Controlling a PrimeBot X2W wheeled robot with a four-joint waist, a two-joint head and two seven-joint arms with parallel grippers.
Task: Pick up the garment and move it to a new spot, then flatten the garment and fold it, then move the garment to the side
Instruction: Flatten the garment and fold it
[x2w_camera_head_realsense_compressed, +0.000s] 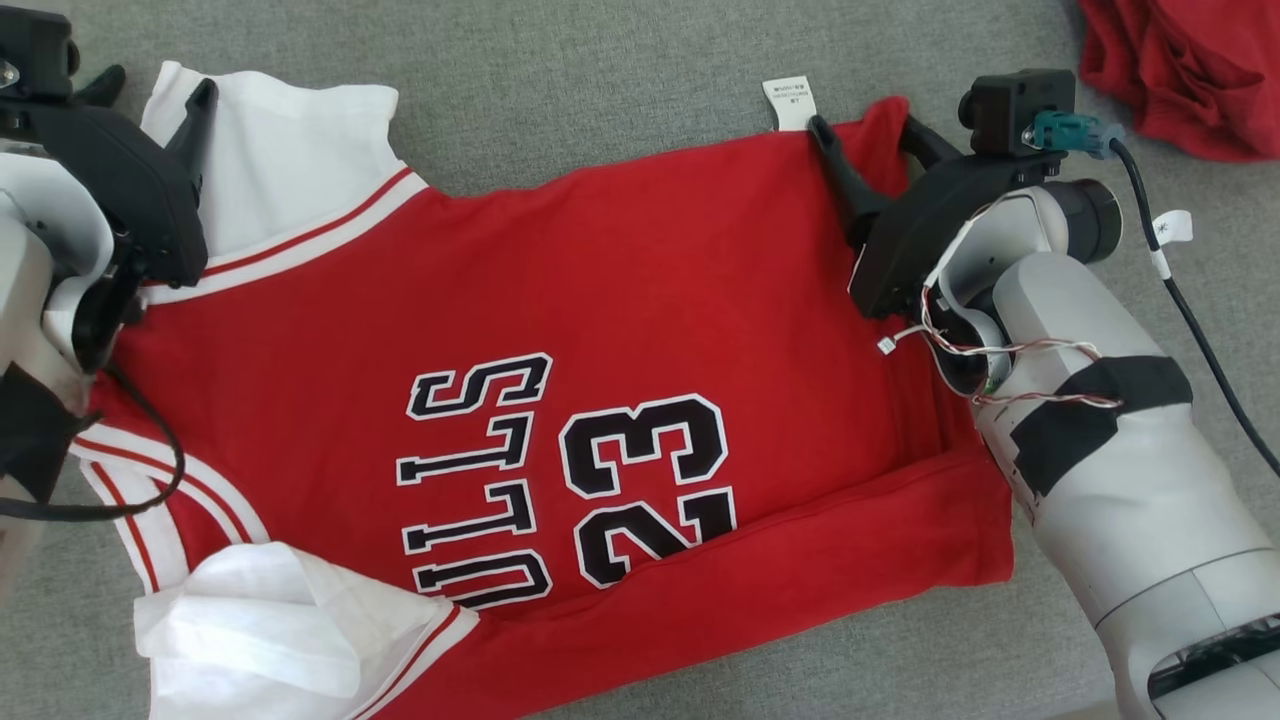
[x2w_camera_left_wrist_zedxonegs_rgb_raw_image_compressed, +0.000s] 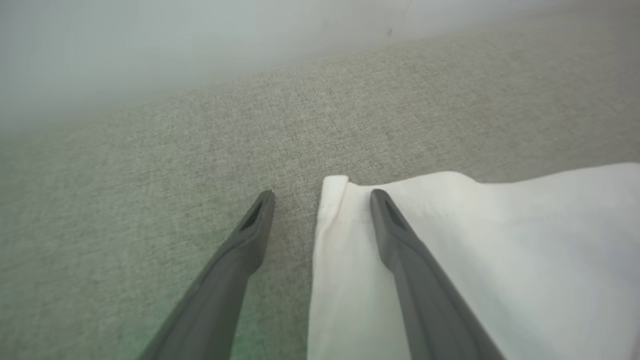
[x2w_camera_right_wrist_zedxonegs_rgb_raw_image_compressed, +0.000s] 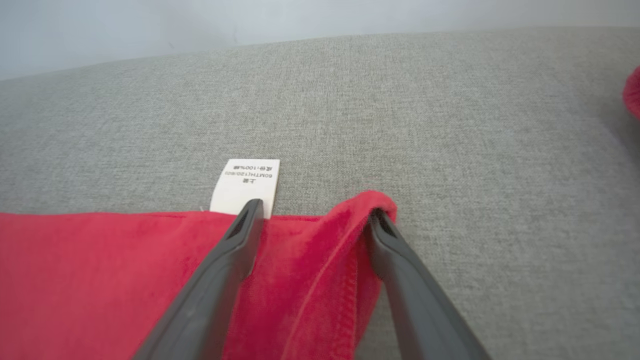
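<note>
The garment (x2w_camera_head_realsense_compressed: 560, 330) is a red jersey with white sleeves and black lettering, spread across the grey surface; its near hem is folded over. My left gripper (x2w_camera_head_realsense_compressed: 155, 95) stands open at the far white sleeve (x2w_camera_left_wrist_zedxonegs_rgb_raw_image_compressed: 500, 260). Its own view has one finger over the sleeve's corner and the other over bare grey fabric, left gripper (x2w_camera_left_wrist_zedxonegs_rgb_raw_image_compressed: 322, 195). My right gripper (x2w_camera_head_realsense_compressed: 868, 135) is open at the garment's far right corner. In the right wrist view a raised red fold (x2w_camera_right_wrist_zedxonegs_rgb_raw_image_compressed: 350, 230) sits between the fingers of the right gripper (x2w_camera_right_wrist_zedxonegs_rgb_raw_image_compressed: 316, 210), beside a white care label (x2w_camera_right_wrist_zedxonegs_rgb_raw_image_compressed: 245, 185).
A second red cloth (x2w_camera_head_realsense_compressed: 1190, 70) lies bunched at the far right corner, its edge showing as red cloth (x2w_camera_right_wrist_zedxonegs_rgb_raw_image_compressed: 632, 95). The grey upholstered surface (x2w_camera_head_realsense_compressed: 600, 80) extends beyond the garment. A black cable (x2w_camera_head_realsense_compressed: 1200, 340) trails from my right wrist.
</note>
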